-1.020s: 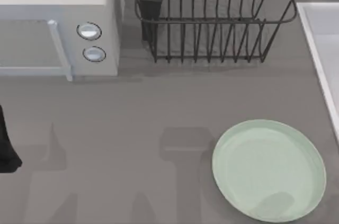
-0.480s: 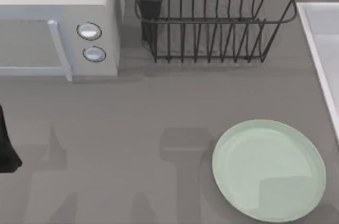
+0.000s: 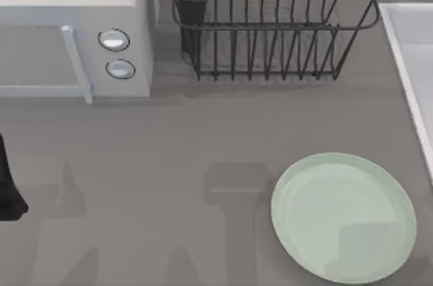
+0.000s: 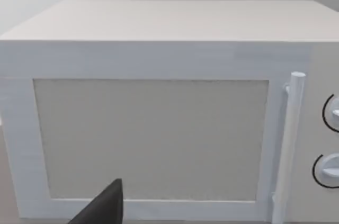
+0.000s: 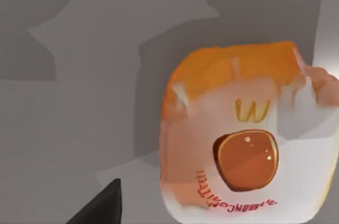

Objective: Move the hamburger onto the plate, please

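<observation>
Right wrist view shows the hamburger (image 5: 243,139) close below, face-up on the gray desk (image 5: 79,128), roundish with no clear long axis, its orange edge farthest, while the right hand's opening cannot be told.

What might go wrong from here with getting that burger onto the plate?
1. The hamburger is close by the right claw with grey table behind it, not the plate. Close the claw here, it would probably miss.
2. The plate's rim is shallow, so a burger dropped off-centre might roll off it.
</observation>
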Robot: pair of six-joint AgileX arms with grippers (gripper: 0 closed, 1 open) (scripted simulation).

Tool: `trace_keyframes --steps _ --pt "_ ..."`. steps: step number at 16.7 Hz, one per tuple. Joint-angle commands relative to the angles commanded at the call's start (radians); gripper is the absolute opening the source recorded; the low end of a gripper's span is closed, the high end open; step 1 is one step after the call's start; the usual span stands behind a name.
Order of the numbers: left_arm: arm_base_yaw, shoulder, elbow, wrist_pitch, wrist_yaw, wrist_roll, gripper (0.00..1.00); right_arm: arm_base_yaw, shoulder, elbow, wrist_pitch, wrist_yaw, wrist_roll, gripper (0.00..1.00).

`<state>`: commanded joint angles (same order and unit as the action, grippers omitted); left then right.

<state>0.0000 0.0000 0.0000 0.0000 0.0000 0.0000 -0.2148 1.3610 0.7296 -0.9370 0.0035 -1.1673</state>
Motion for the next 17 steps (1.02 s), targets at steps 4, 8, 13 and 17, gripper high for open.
trace_keyframes --steps 4,8,13,17 --pt "0.0 0.0 0.0 0.0 0.0 0.0 1.0 -0.001 0.09 -0.084 0.186 0.0 0.001 1.0" --pt "0.0 0.0 0.0 0.0 0.0 0.0 1.0 -0.001 0.174 -0.163 0.346 0.0 0.002 1.0" --pt "0.0 0.0 0.0 0.0 0.0 0.0 1.0 -0.001 0.186 -0.173 0.364 0.0 0.002 1.0" --pt "0.0 0.0 0.0 0.0 0.0 0.0 1.0 -0.001 0.186 -0.173 0.364 0.0 0.002 0.7"
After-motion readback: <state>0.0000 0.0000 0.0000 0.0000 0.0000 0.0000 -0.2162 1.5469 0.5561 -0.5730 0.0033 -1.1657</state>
